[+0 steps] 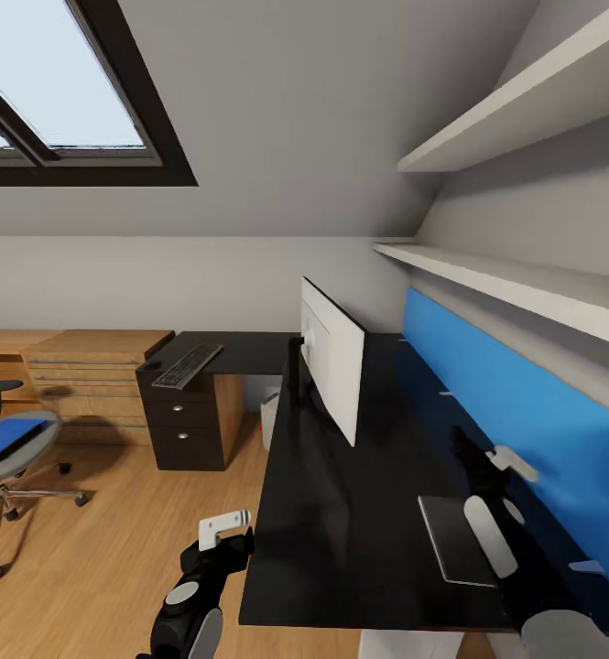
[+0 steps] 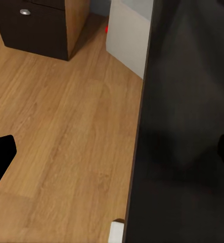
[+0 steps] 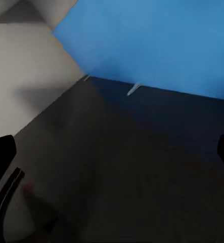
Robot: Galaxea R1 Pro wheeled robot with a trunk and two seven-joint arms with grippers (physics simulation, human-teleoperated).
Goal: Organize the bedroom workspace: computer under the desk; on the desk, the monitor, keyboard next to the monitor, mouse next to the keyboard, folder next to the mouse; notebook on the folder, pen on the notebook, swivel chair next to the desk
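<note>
So the right gripper point(image 1: 515, 469) hangs over the near end of the desk point(image 1: 359, 513), arm reaching forward along the blue wall panel point(image 1: 524, 421). Its fingers look spread, with only bare black top between them in the right wrist view, so it's holding nothing. A thin grey notebook point(image 1: 451, 538) lies flat on the desk right beside that arm.

Left gripper point(image 1: 223, 531) sits low, off the desk's front edge, over the wood floor point(image 1: 112, 567). Can't tell if it's open or closed; its fingers barely show.

Further out, the monitor point(image 1: 333, 366) stands on the desk with its white back toward us. The keyboard point(image 1: 187, 365) lies on the far wing, above the dark drawer unit point(image 1: 187, 426). The light grey computer point(image 2: 128, 38), with a small red light, sits on the floor under the desk.

Way off to the left, the swivel chair point(image 1: 11, 458) stands well apart from the desk, and the blue folder point(image 1: 4, 437) lies on its seat.
</note>
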